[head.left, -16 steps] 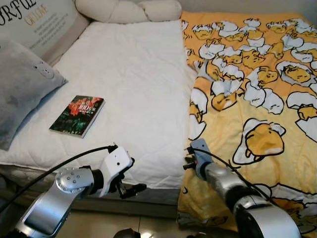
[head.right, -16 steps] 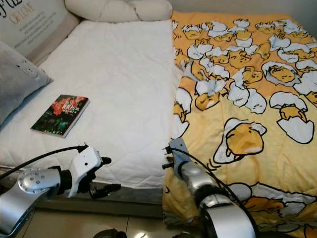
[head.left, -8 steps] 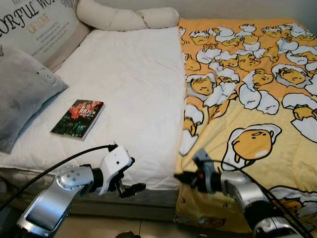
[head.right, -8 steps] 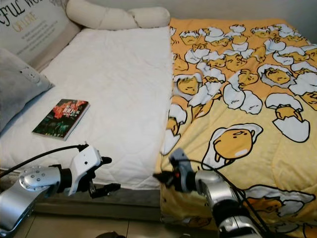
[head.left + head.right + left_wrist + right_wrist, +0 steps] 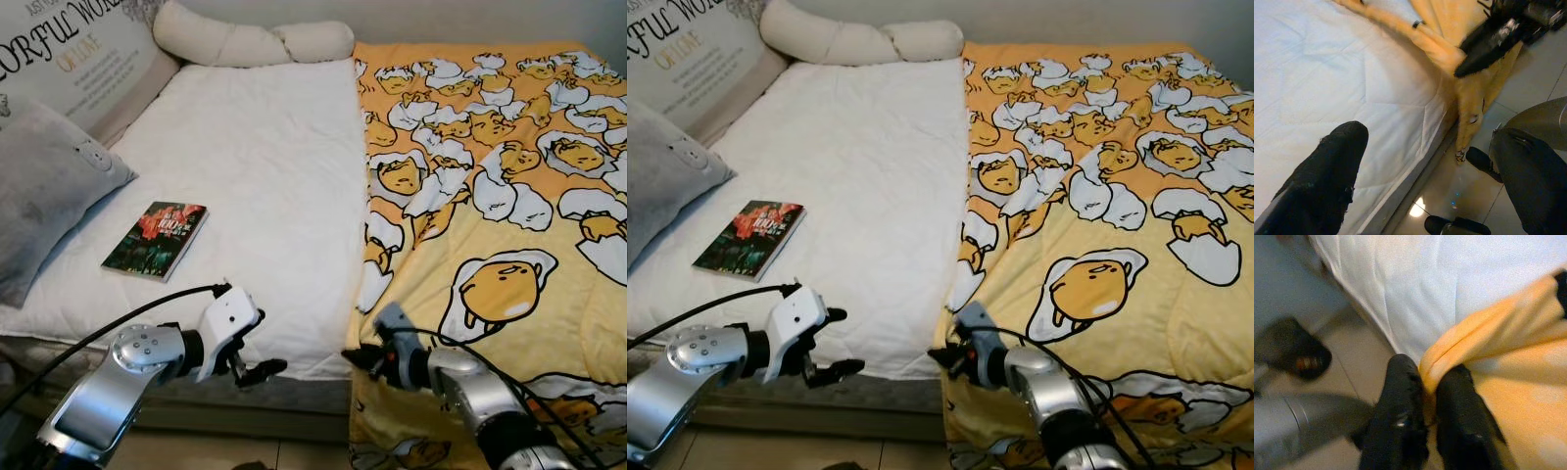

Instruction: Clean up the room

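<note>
Covering the left half of the scene, a white quilted mattress [image 5: 260, 176] is seen running from 12 to 6 o'clock, with its near edge just above a tiled floor [image 5: 1528, 83]. A yellow blanket [image 5: 500, 196] printed with egg characters is spread over the right half, from 1 o'clock down to 5 o'clock, and its near left corner is draped over the mattress edge at about 6 o'clock. A grey pillow [image 5: 44, 196] is propped at 9 o'clock against a headboard cushion with lettering [image 5: 73, 49] at 10 to 11 o'clock. A cream knotted bolster [image 5: 245, 39] is laid along the far edge at 12 o'clock. A dark book with a red floral cover [image 5: 155, 239] is lying flat on the mattress at 9 o'clock, just beside the pillow and well apart from the blanket. The right gripper [image 5: 1427, 396] is placed at 6 o'clock at the blanket's corner; in the right wrist view its black fingers [image 5: 1400, 416] are pressed together on a fold of the yellow fabric. The left gripper [image 5: 257, 370] is held at 7 o'clock, just off the mattress's near edge; its fingers [image 5: 1327, 171] are spread wide with nothing between them.
</note>
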Available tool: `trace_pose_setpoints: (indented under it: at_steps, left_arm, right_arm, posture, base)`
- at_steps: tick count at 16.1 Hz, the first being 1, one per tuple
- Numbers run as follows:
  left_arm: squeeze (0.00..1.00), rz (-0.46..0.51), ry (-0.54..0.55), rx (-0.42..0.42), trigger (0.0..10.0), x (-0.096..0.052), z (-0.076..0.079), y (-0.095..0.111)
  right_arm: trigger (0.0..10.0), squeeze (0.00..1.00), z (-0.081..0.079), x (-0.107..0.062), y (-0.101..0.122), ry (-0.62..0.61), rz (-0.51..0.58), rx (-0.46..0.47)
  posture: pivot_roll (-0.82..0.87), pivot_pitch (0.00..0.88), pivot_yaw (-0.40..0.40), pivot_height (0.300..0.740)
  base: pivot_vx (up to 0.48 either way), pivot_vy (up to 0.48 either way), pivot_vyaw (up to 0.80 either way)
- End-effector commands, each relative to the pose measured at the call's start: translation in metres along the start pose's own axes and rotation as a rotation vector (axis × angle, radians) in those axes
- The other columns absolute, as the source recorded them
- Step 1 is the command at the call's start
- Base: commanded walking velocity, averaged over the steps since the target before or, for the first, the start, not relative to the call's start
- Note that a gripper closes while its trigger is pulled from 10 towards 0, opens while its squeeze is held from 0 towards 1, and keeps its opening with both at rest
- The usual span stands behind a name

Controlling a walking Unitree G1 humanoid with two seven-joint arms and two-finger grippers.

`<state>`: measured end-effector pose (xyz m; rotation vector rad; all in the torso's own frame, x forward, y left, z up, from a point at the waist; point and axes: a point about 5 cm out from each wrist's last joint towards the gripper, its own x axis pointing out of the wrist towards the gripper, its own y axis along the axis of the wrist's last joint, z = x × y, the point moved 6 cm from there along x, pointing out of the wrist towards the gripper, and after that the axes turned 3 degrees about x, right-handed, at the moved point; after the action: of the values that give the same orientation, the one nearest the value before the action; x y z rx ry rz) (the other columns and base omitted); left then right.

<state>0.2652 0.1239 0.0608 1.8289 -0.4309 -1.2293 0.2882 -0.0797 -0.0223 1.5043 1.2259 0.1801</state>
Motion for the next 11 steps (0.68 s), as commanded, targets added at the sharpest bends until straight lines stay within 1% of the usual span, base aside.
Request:
trace_pose_setpoints:
  at_steps: [1,3,4,5,6,8,9,10,11]
  left_arm:
    - [0.98,-0.001,0.038,0.0,10.0,-0.002,-0.008,-0.001]
    - [0.98,0.012,0.051,-0.015,10.0,-0.001,-0.009,0.0]
    - [0.97,0.037,0.083,-0.063,10.0,0.0,-0.012,0.0]
    - [0.98,0.053,0.127,-0.114,10.0,0.0,-0.016,-0.002]
    - [0.98,0.081,0.17,-0.151,10.0,0.0,-0.021,0.0]
    - [0.95,0.167,0.371,-0.244,10.0,-0.004,-0.045,0.009]
    - [0.89,0.223,0.46,-0.269,10.0,-0.01,-0.053,0.016]
    - [0.75,0.214,0.561,-0.424,10.0,-0.014,-0.062,0.009]
    - [0.45,0.174,0.615,-0.435,10.0,-0.016,-0.064,0.003]
  right_arm:
    - [10.0,1.0,-0.004,-0.005,0.021,0.029,0.091,0.016]
    - [10.0,1.0,-0.005,-0.013,0.023,0.016,0.109,-0.013]
    - [10.0,1.0,-0.01,-0.028,0.023,0.018,0.124,-0.054]
    - [10.0,1.0,-0.013,-0.04,0.025,-0.006,0.142,-0.083]
    - [10.0,1.0,-0.011,-0.047,0.029,-0.048,0.17,-0.085]
    - [10.0,1.0,-0.009,-0.059,0.035,-0.144,0.227,-0.089]
    - [10.0,1.0,0.0,-0.062,0.037,-0.258,0.26,-0.069]
    - [10.0,0.91,0.017,-0.072,0.042,-0.487,0.33,-0.008]
    - [10.0,0.0,0.017,-0.074,0.047,-0.53,0.389,0.033]
  posture:
    - [-0.01,0.0,0.081,0.74]
    - [-0.01,0.0,0.081,0.74]
    - [-0.03,0.0,0.087,0.74]
    - [-0.04,0.0,0.087,0.74]
    - [-0.04,0.0,0.088,0.74]
    - [-0.04,0.0,0.086,0.74]
    - [-0.04,0.0,0.084,0.74]
    - [-0.04,0.0,0.079,0.74]
    - [-0.03,0.0,0.078,0.74]
  base:
    - [0.0,0.0,0.0]
    - [0.0,0.0,0.0]
    - [0.0,0.0,0.0]
    - [0.0,0.0,0.0]
    - [0.0,0.0,0.0]
    - [0.0,0.0,0.0]
    - [0.0,0.0,0.0]
    - [0.0,0.0,0.0]
    - [0.0,0.0,0.0]
